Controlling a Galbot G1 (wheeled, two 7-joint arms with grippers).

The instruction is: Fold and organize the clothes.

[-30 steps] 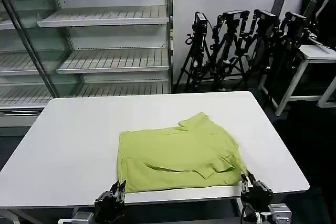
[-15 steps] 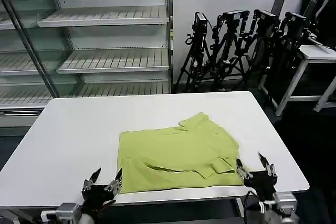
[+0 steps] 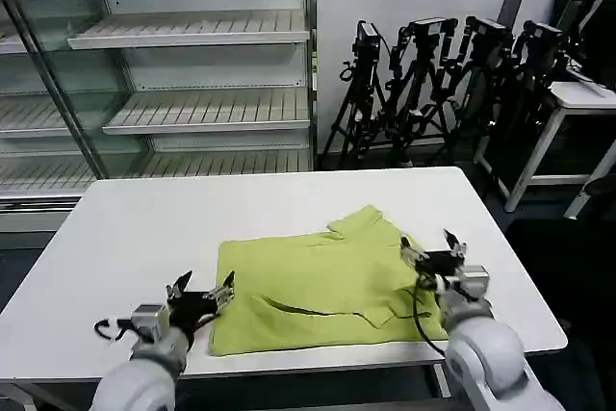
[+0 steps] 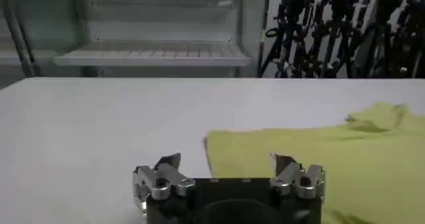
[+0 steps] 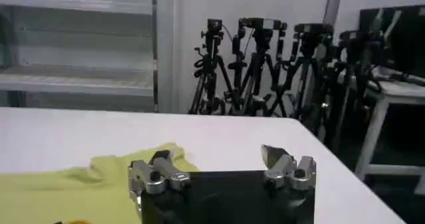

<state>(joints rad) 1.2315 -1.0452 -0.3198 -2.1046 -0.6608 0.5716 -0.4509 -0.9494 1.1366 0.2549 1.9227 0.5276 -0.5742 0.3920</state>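
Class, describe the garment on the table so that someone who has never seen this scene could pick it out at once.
Find the white table in front of the glass-fronted shelves. On its near half, between the open left hand and open right hand, lies the shirt. It is lime, plain, partly folded, and the table's sole garment.
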